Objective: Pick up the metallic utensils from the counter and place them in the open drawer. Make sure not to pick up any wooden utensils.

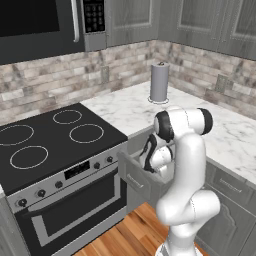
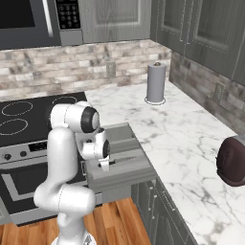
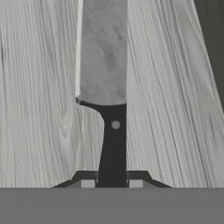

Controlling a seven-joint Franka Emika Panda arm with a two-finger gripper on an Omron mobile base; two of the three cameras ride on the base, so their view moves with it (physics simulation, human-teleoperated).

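1. We have the arm bent down over the drawer [image 1: 134, 172], which stands pulled out from under the counter [image 2: 191, 158], just right of the stove [image 1: 55, 140]. That puts the hand low inside the drawer, a good place to let a utensil go.
2. The knife [image 3: 107, 87] lies along the drawer's pale wood-grain floor, blade pointing away from the hand and black handle running back between the fingertips. We judge it is held low and flat so that it lands without a drop.
3. The gripper [image 3: 112, 183] is nearly closed, its fingertips [image 3: 87, 183] sitting on either side of the handle. Whether they pinch it or have just eased off, we cannot tell.
4. From the base, the hand [image 2: 103, 160] hangs inside the drawer, near its front panel.
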